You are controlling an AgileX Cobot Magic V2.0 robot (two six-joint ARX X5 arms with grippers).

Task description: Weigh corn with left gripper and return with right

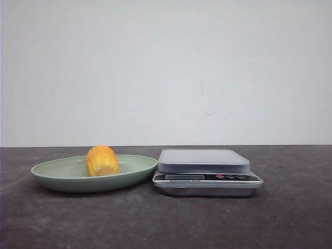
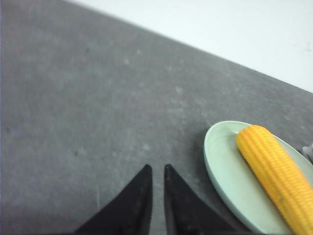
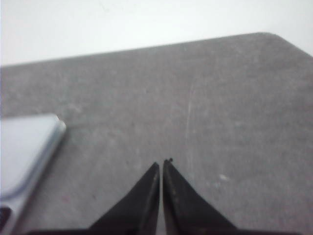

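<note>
Stage: opening step, by the look of it; corn (image 1: 102, 161) lies in the green plate (image 1: 57, 174), unweighed, and the scale (image 1: 206, 171) platform carries nothing
Corn position: resting lengthwise on the plate floor, touching it; beside and ahead of the left gripper (image 2: 157, 171), off to one side of the jaw line, not between the jaws
Left gripper: jaws narrow, a thin slit between the tips, holding nothing; poised above bare table (image 2: 88, 112) just short of the plate rim
Right gripper (image 3: 161, 165): jaws nearly closed, tips almost touching, empty; scale corner lies to one side of the jaws and apart from them
Next move (judgement): left jaws need to spread wider than the cob, shift sideways over the plate, and come down across its ribbed flanks; the rounded body could roll on the shallow dish if pinched off-centre
Scale placement: just beside the plate, edges near or touching; which cannot be told
Surface: dark grey matte tabletop, faintly scuffed and speckled
Room: plain pale wall behind the table, with no other furnishings in view
</note>
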